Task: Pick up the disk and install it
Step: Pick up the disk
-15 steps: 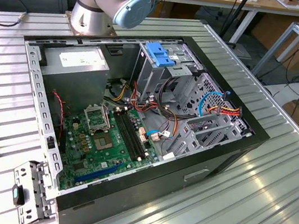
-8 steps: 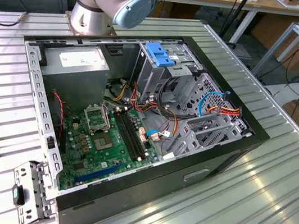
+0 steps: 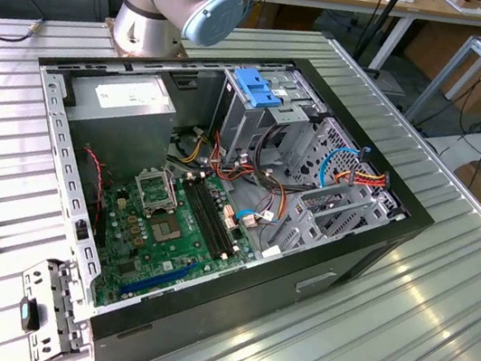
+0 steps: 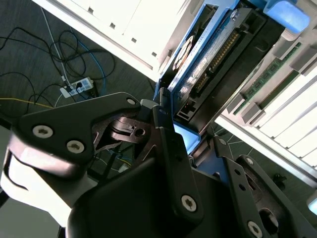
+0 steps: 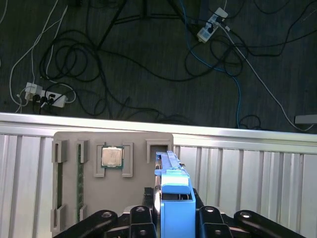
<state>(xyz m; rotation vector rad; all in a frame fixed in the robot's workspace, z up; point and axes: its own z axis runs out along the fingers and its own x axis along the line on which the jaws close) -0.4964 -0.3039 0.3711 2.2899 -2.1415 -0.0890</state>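
The disk stands on edge in its light-blue carrier, seen end-on in the first wrist view, right in front of the camera. It hangs over a grey parts tray. My gripper straddles the disk, black fingers on either side, shut on it. In the second wrist view the disk shows its metal side and connector row, with the gripper closed on its near end and one finger pressed against the carrier's edge.
The open computer case lies on the ribbed metal table, with a drive cage and bright-blue latch at its far side. The arm's base stands behind it. The tray holds a processor and memory stick.
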